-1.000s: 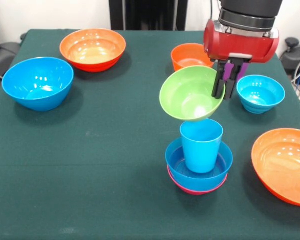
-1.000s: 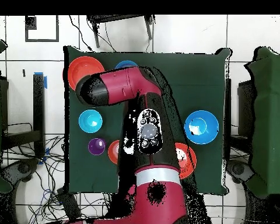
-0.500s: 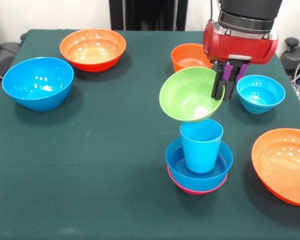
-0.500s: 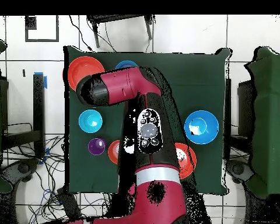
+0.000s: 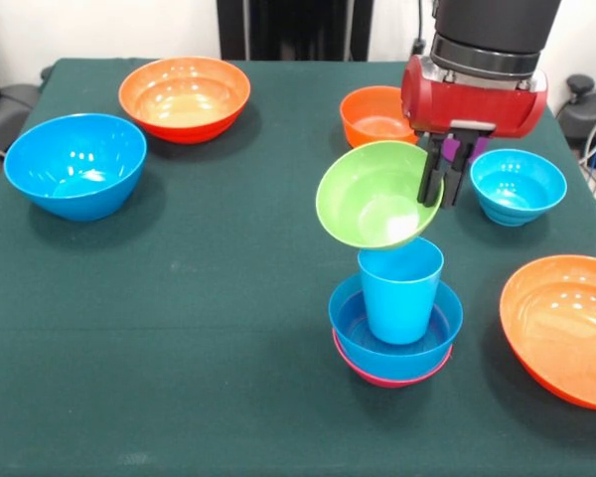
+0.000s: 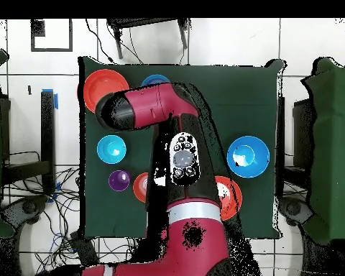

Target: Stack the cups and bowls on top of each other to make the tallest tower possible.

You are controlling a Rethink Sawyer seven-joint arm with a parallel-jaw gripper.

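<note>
My gripper (image 5: 437,192) is shut on the right rim of a green bowl (image 5: 372,199). It holds the bowl tilted in the air, just above and slightly behind the light blue cup (image 5: 399,290). That cup stands upright in a blue bowl (image 5: 350,333), which is nested in a pink bowl (image 5: 377,377); together they form the tower. In the overhead view a purple cup (image 6: 118,180) stands near the table's left side. There the arm (image 6: 154,108) hides the gripper and most of the tower.
Loose bowls ring the tower: an orange one (image 5: 184,96) and a blue one (image 5: 74,164) at the far left, a small orange one (image 5: 372,111) behind the gripper, a cyan one (image 5: 517,186) at the right, and a large orange one (image 5: 561,328) at the near right edge.
The gripper has lowered the green bowl a little. The tower and the other bowls have not moved.
</note>
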